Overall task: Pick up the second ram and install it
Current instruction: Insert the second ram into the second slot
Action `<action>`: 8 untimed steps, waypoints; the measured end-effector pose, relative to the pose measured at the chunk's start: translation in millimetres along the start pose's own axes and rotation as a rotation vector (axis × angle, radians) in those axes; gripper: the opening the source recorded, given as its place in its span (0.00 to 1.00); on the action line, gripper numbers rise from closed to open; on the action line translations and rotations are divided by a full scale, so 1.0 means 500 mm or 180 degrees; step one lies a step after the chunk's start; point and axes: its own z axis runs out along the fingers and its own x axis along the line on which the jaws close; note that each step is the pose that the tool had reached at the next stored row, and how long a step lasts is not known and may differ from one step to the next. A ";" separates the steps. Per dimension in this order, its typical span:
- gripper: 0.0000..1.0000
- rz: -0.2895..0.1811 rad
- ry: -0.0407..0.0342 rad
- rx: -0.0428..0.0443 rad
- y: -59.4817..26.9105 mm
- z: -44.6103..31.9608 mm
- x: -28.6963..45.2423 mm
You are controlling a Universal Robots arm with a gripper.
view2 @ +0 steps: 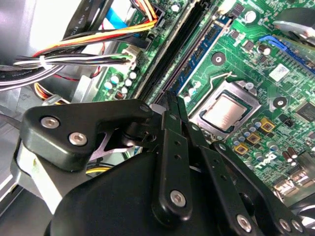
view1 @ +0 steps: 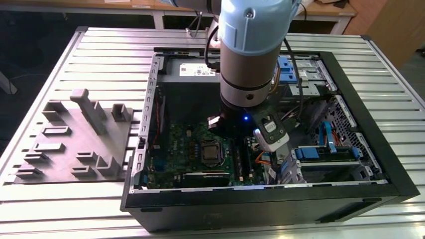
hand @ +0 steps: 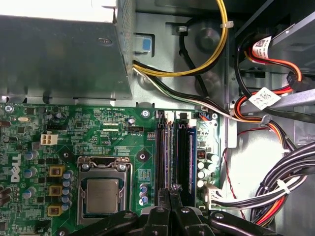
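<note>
Nearby, cables [hand: 295, 162] and CPU socket [hand: 103, 194] flank the memory slots [hand: 165, 147]; gripper [hand: 172, 189] fingers nearly closed over them, grasp unclear.

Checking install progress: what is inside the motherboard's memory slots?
In the slots, one blue-green ram stick stands; the pincer covers their ends, hiding whether another is seated.

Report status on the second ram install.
Tool low over the memory slots. One stick sits in a slot beside it; hold on second ram unconfirmed. Cables off to the side, slot ends covered by the tool.
</note>
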 end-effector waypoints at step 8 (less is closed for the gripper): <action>0.11 0.0058 -0.0004 0.0005 0.000 0.000 0.000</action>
